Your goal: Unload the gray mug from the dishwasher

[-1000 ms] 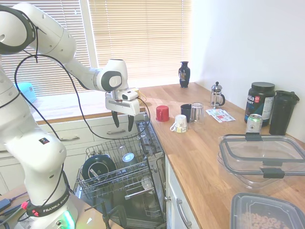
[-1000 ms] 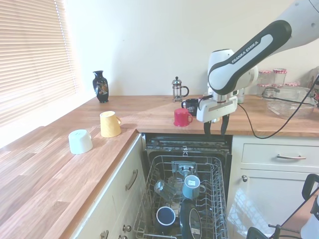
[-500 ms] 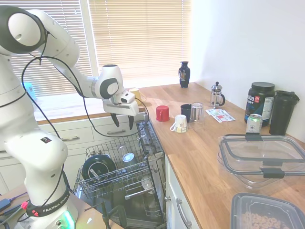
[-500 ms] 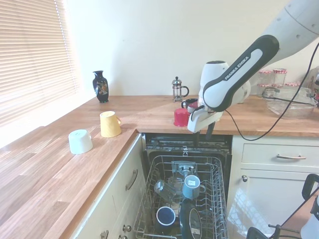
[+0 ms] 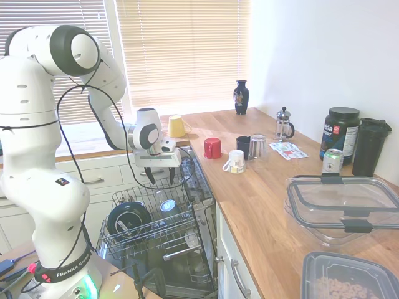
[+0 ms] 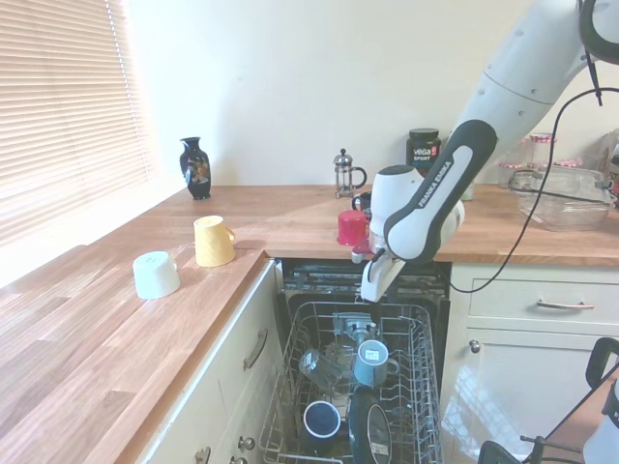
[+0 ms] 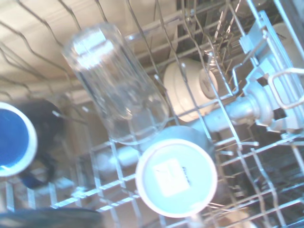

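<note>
Compared with the frame one second earlier, the white two-finger gripper (image 5: 160,179) had dropped from counter height to just above the upper wire rack (image 5: 134,233) of the built-in dishwasher (image 5: 187,261), and the arm had folded toward the window.

First exterior view: the gripper hung fingers-down, its two dark fingers apart with nothing between them. Below it, the small gray ceramic mug (image 5: 167,206) sat bottom-up in the rack, a dark round plate (image 5: 126,219) to its left. On the wooden counter (image 5: 262,205) stood a red cup (image 5: 212,147), a black mug (image 5: 243,147), a white printed mug (image 5: 235,161) and a yellow mug (image 5: 176,126).

Second exterior view: the gripper (image 6: 373,307) was poised above the rack's far end, with the gray mug (image 6: 370,362) just nearer and lower; a blue-lined dark mug (image 6: 321,419) lay nearer still.

Wrist view: the gray mug (image 7: 176,176) showed its pale base and a label, touching a clear drinking glass (image 7: 116,92) lying on its side; a white bowl-like piece (image 7: 190,88) sat beyond.

Judgement: the descent would go best if the jaws straddled the mug's handle on the side away from the glass, closed only once low enough, and then lifted straight up clear of the rack tines.
</note>
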### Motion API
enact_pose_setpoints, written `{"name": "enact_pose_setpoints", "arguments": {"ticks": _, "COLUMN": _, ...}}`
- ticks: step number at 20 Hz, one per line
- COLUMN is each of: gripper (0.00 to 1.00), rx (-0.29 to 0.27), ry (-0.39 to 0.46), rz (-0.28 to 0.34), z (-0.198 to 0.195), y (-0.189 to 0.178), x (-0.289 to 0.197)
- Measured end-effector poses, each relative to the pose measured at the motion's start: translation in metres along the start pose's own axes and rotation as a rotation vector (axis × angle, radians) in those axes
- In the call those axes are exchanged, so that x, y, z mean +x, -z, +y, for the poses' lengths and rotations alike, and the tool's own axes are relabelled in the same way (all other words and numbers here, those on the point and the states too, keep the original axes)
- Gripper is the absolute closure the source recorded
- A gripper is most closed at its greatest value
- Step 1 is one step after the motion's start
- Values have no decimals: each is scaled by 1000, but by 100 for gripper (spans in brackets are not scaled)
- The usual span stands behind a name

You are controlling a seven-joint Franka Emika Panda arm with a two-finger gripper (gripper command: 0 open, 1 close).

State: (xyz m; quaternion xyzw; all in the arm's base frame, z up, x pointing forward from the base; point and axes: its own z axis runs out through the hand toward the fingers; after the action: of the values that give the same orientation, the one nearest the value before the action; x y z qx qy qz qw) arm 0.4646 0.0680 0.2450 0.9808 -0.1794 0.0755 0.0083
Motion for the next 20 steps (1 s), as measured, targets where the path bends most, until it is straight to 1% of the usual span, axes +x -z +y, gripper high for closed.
{"name": "enact_pose_setpoints", "arguments": {"ticks": 3, "gripper": 0, "rx": -3, "ry": 42, "rz": 11, "z": 5, "y": -19, "x": -3}}
{"name": "enact_pose_setpoints", "arguments": {"ticks": 5, "gripper": 0, "rx": -4, "ry": 77, "rz": 13, "z": 4, "y": -33, "x": -13}}
{"name": "enact_pose_setpoints", "arguments": {"ticks": 7, "gripper": 0, "rx": -2, "ry": 93, "rz": 7, "z": 4, "y": -48, "x": -26}}
{"name": "enact_pose_setpoints", "arguments": {"ticks": 11, "gripper": 0, "rx": 2, "ry": 97, "rz": 5, "z": 5, "y": -72, "x": -46}}
{"name": "enact_pose_setpoints", "arguments": {"ticks": 14, "gripper": 0, "rx": 13, "ry": 91, "rz": 16, "z": -3, "y": -80, "x": -52}}
{"name": "enact_pose_setpoints", "arguments": {"ticks": 18, "gripper": 0, "rx": -8, "ry": 86, "rz": 64, "z": -15, "y": -89, "x": -50}}
{"name": "enact_pose_setpoints", "arguments": {"ticks": 20, "gripper": 0, "rx": -21, "ry": 79, "rz": 69, "z": -20, "y": -102, "x": -53}}
